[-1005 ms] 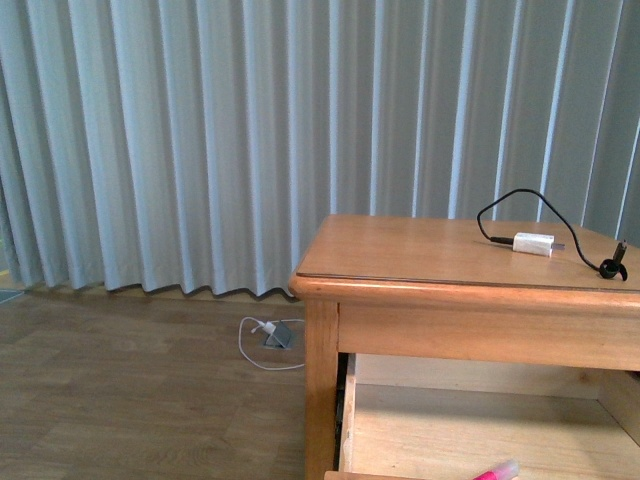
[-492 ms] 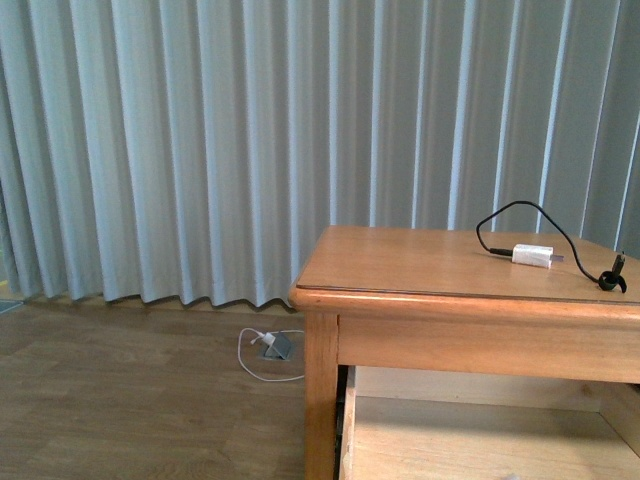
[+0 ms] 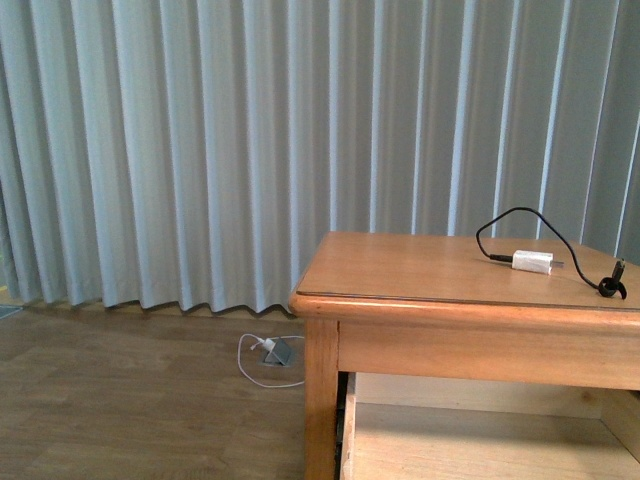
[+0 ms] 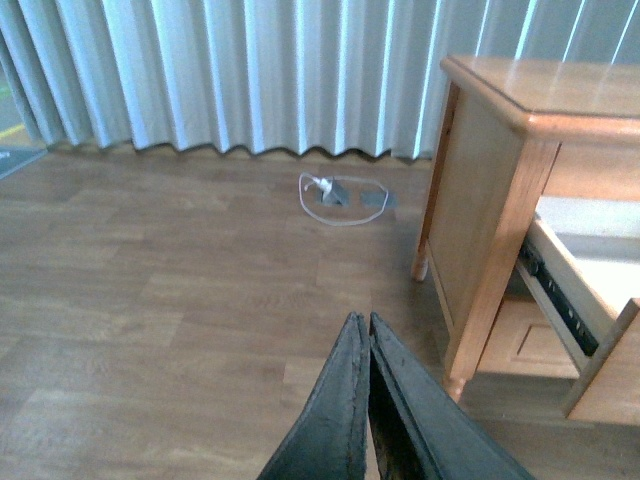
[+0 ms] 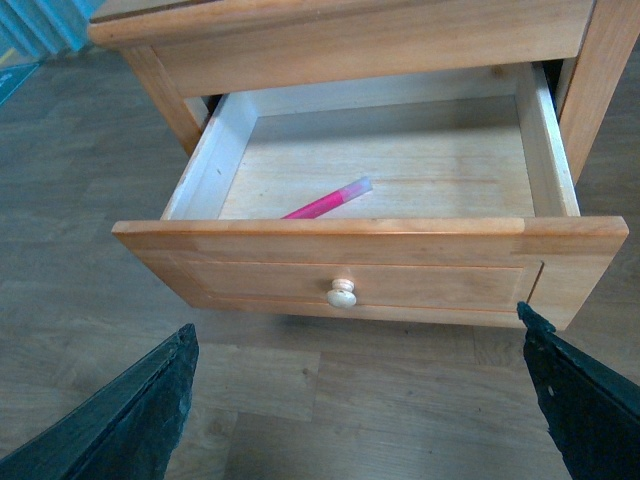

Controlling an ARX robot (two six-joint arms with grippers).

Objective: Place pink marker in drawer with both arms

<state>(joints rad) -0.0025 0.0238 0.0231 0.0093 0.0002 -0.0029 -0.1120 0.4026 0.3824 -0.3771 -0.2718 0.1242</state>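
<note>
Pink marker (image 5: 327, 201) now down inside drawer (image 5: 420, 268)

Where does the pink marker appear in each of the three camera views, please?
Front view: not in it; only the bare inside of the open drawer shows at the bottom right.
Left wrist view: not visible; the drawer is seen side-on.
Right wrist view: the pink marker lies on the drawer's floor, slanted, behind the front panel.
Shared landmark: the open drawer.
</note>
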